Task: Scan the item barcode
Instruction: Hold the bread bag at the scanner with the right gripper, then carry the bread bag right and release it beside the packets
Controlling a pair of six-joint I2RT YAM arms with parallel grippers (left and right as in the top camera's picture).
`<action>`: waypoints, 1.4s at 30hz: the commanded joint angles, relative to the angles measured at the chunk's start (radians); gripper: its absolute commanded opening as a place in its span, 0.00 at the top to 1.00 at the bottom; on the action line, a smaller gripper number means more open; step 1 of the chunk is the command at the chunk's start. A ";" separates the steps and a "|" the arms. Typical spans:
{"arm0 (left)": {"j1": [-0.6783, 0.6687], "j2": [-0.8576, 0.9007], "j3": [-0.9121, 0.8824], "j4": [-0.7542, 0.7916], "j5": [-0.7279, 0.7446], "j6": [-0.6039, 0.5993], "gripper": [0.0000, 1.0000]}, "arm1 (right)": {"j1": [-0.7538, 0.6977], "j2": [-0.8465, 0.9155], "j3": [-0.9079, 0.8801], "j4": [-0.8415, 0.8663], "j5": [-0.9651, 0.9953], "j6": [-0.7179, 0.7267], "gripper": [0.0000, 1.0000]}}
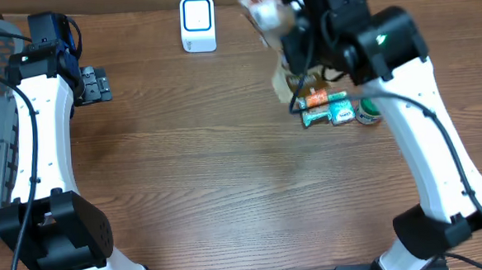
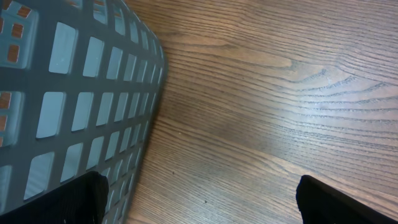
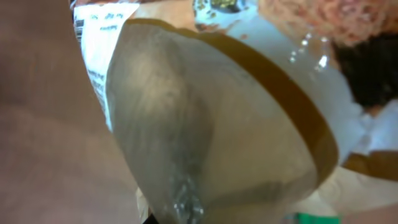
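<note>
Clear plastic, blurred and far too close, fills the right wrist view. It is the packet [image 3: 205, 124], with a white printed label [image 3: 99, 37] cut off at the top left, its print too soft to read. From overhead the packet is lifted off the desk [image 1: 227, 177], just right of the white scanner [image 1: 197, 23] at the far edge, and part of it is lost against the arm. The right gripper [image 1: 279, 19] is pressed together on the packet, though its fingers are hidden in both views. Under that arm lie an orange pack [image 1: 318, 98], a teal pack [image 1: 332, 114], a small green-topped tub [image 1: 369, 112] and a half-covered tan bag [image 1: 282, 85]. The left gripper [image 1: 92, 83] is spread wide and holds nothing. Only its dark fingers [image 2: 81, 202] show, at the bottom corners of the wrist view, beside the grey basket [image 2: 74, 112], which the frame cuts off.
</note>
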State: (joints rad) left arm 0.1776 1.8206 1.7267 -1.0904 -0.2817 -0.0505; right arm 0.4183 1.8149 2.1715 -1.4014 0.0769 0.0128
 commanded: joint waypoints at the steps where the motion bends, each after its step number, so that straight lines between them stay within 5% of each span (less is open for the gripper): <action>1: 0.005 0.003 0.011 0.003 -0.013 0.010 0.01 | -0.041 0.038 -0.053 -0.047 -0.125 0.073 0.96; 21: 0.005 0.003 0.011 0.003 -0.013 0.010 0.00 | -0.114 0.042 -0.629 0.275 -0.090 0.171 0.96; 24: 0.005 0.003 0.011 0.003 -0.013 0.010 0.00 | -0.130 0.042 -0.640 0.275 -0.089 0.170 0.78; 31: 0.005 0.003 0.011 0.003 -0.013 0.010 0.00 | -0.139 0.042 -0.637 0.280 -0.089 0.160 0.55; 42: 0.005 0.003 0.011 0.003 -0.013 0.010 0.00 | -0.139 0.018 -0.440 0.169 -0.090 0.159 0.49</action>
State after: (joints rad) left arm 0.1776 1.8206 1.7267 -1.0908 -0.2817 -0.0490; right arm 0.2813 1.8603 1.6421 -1.2186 -0.0185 0.1753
